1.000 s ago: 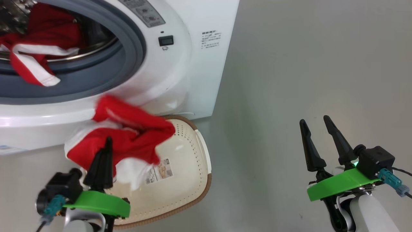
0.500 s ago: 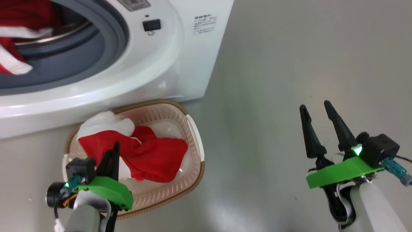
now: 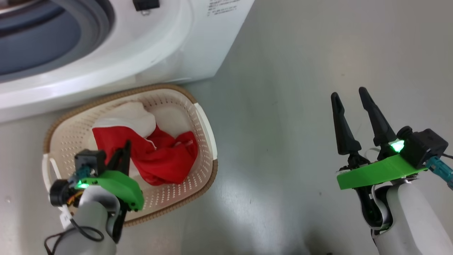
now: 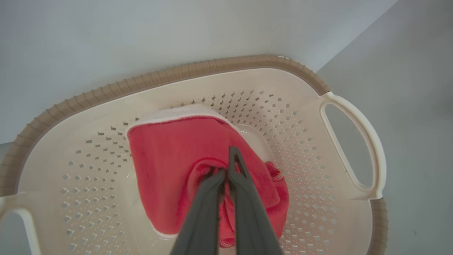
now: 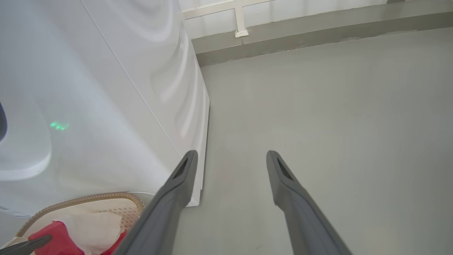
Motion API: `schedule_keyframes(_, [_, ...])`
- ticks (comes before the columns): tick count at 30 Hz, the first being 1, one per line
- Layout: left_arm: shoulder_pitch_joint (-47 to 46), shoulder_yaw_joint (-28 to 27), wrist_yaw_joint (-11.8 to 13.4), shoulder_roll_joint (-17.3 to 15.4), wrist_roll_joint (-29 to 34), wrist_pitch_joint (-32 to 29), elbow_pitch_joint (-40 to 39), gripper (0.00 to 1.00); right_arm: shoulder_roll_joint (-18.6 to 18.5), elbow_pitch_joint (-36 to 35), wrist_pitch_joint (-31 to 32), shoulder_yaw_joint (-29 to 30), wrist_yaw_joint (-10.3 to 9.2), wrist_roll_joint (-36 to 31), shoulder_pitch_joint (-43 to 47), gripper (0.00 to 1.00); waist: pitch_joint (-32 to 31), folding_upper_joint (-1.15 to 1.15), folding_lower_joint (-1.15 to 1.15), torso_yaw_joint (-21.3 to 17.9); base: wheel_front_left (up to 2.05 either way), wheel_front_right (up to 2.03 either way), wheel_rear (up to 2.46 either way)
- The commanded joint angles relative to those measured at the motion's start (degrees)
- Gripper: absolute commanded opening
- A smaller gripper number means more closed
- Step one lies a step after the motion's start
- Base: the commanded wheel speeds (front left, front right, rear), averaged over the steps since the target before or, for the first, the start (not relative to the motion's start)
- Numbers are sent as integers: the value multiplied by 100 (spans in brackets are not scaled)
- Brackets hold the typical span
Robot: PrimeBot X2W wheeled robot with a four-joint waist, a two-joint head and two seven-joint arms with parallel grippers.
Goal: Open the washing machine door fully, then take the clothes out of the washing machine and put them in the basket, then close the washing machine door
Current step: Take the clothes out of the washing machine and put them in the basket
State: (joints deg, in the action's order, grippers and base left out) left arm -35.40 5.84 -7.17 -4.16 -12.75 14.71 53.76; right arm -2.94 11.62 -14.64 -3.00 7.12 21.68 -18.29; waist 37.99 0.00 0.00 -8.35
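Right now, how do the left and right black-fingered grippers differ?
Left gripper is shut on the red-and-white fabric clothes; right gripper is open and empty. Left gripper reaches into the cream perforated plastic basket; right gripper hangs over the grey floor. Both have long dark fingers.

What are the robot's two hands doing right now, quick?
Left gripper: shut on the clothes, inside the basket.
Right gripper: open, holding nothing.

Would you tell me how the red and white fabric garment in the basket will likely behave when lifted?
The red and white fabric garment looks floppy: crumpled in the cream perforated plastic basket, it would probably drape and trail. It seems light, as the left tool pinches just one fold. Its fuzzy surface probably resists slipping.
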Motion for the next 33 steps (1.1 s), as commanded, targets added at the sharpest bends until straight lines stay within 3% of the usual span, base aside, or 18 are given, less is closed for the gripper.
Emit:
schedule_keyframes(1, [-17, -72, -31, -162, -86, 29, 30, 0, 6, -142, -36, -128, 36, 49, 9, 100, 221, 0, 0, -19, 0, 0, 0])
schedule_keyframes(9, [-300, 143, -31, -213, -325, 29, 304, 0, 6, -158, -36, -93, 36, 41, -66, 100, 392, 0, 0, 14, 0, 0, 0])
schedule_keyframes(10, [-317, 144, -31, -219, -353, 29, 305, 7, 6, -158, -36, -91, 36, 42, -73, 100, 397, 0, 0, 17, 0, 0, 0])
schedule_keyframes(11, [-326, 147, -31, -224, -373, 29, 303, 26, 6, -156, -36, -90, 36, 43, -79, 100, 395, 0, 0, 20, 0, 0, 0])
schedule_keyframes(12, [-331, 153, -31, -229, -385, 29, 300, 37, 6, -154, -36, -90, 36, 44, -85, 100, 391, 0, 0, 21, 0, 0, 0])
schedule_keyframes(14, [-329, 162, -31, -237, -402, 29, 293, 49, 6, -145, -36, -89, 36, 44, -97, 100, 370, 0, 0, 26, 0, 0, 0])
schedule_keyframes(15, [-329, 162, -31, -237, -402, 29, 293, 49, 6, -145, -36, -89, 36, 44, -97, 100, 370, 0, 0, 26, 0, 0, 0])
schedule_keyframes(16, [-324, 162, -32, -239, -410, 29, 287, 78, 6, -141, -36, -86, 36, 42, -101, 100, 354, 0, 0, 31, 0, 0, 0])
schedule_keyframes(18, [-309, 157, -32, -235, -425, 29, 279, 100, 6, -131, -36, -77, 36, 34, -102, 100, 311, 0, 0, 46, 0, 0, 0])
schedule_keyframes(33, [69, -34, -32, -165, -507, 29, -147, 100, 6, -2, -36, -25, 36, -65, 22, 100, -367, 0, 0, 146, 0, 0, 0])
